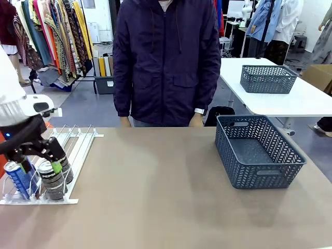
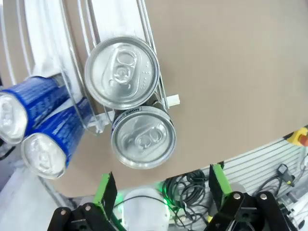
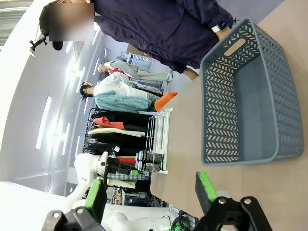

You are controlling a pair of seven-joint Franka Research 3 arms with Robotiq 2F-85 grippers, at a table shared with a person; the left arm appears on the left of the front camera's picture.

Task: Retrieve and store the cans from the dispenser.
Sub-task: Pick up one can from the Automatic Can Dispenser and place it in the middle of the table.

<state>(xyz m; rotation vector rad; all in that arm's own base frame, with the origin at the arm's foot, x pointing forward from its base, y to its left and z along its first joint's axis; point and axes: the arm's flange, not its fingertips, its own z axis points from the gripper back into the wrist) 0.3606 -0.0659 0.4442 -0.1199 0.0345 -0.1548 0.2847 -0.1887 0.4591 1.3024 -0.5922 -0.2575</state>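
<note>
blue cans [image 1: 19, 179], black cans [image 1: 52, 184], white dispenser [image 1: 80, 145], blue-grey mesh basket [image 1: 244, 168]

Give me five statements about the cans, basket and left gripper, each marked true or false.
1. The basket is empty. True.
2. The left gripper is shut on a can. False: it is open, over the cans, holding nothing.
3. Blue cans stand in the dispenser. True.
4. The person holds a can. False: the hands hold no can.
5. The dispenser lies on the robot's right. False: it lies on its left; the basket is on the right.
</note>
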